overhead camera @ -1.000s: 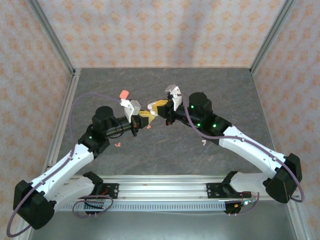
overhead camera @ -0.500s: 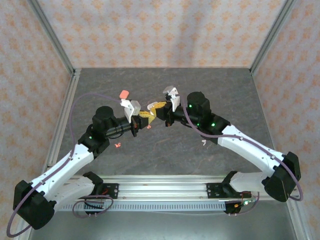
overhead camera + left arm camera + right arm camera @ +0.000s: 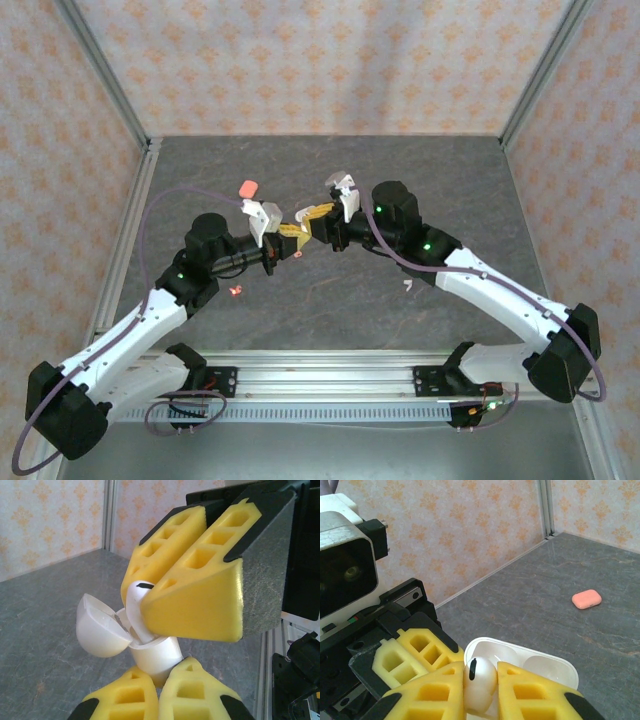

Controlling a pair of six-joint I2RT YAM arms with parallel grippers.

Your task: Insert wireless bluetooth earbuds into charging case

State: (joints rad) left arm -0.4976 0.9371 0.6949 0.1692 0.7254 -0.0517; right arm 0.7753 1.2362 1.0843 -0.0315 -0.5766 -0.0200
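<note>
left gripper (image 3: pixel 160 680) clamped on glossy white case (image 3: pixel 102 632), lid open. right gripper (image 3: pixel 481 682) foam jaws open around smooth white bud (image 3: pixel 136 600), stem inside case.

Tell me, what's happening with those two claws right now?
Left gripper shut on open white case. Right gripper opens around white earbud, stem in case. Pink case lies apart.

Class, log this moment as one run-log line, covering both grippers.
left gripper: shut on open white case | right gripper: opening around white earbud at case socket | pink case: closed, on table
</note>
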